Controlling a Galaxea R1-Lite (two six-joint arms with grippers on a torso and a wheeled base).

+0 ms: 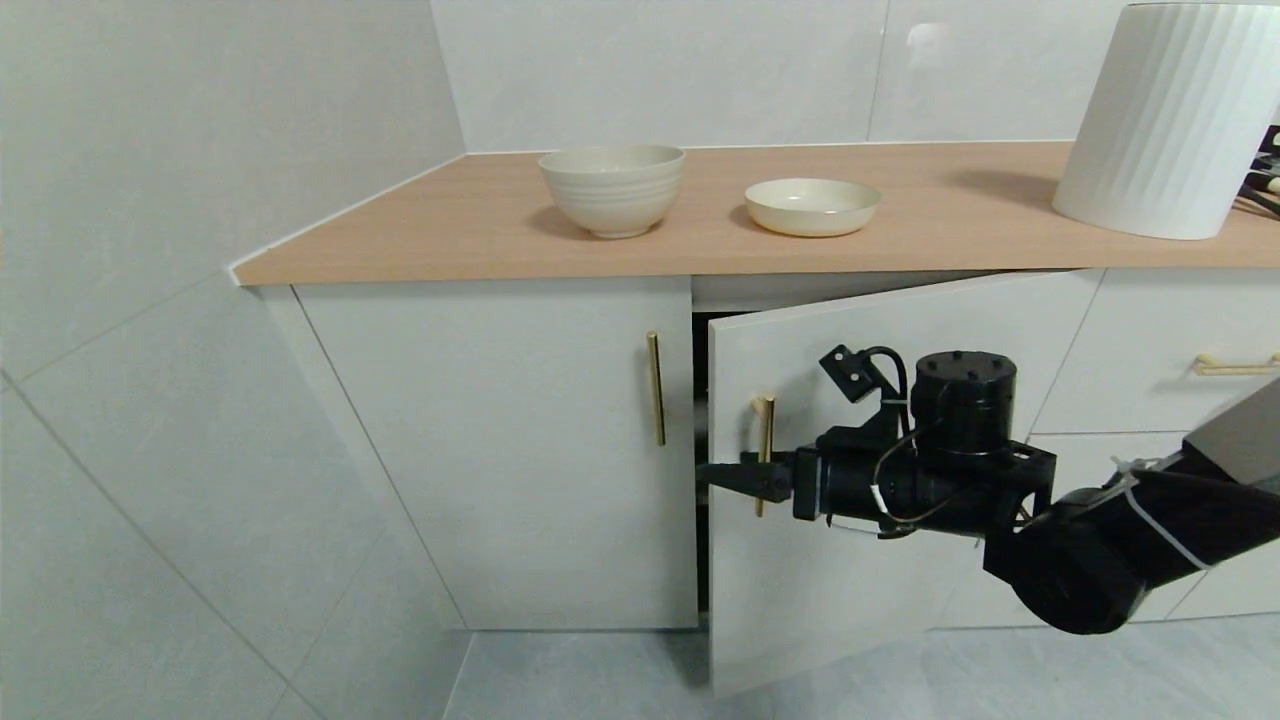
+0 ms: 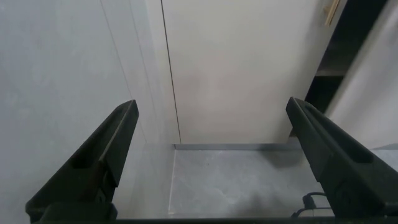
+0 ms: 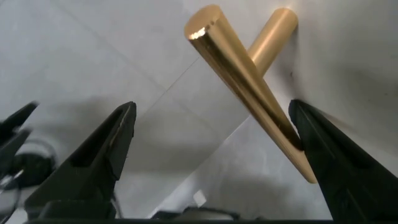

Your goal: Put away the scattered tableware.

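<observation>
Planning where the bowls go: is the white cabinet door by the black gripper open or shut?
Partly open: the white cabinet door stands angled outward, a dark gap beside its brass bar handle, near the right gripper.

The right tool [image 1: 715, 475] lies level, jaws apart; the left tool [image 2: 211, 106] gapes wide too.

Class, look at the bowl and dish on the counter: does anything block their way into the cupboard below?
Yes. The right cupboard door is only ajar, leaving a narrow gap beside the shut left door. The right claw is open at the gold handle.
</observation>
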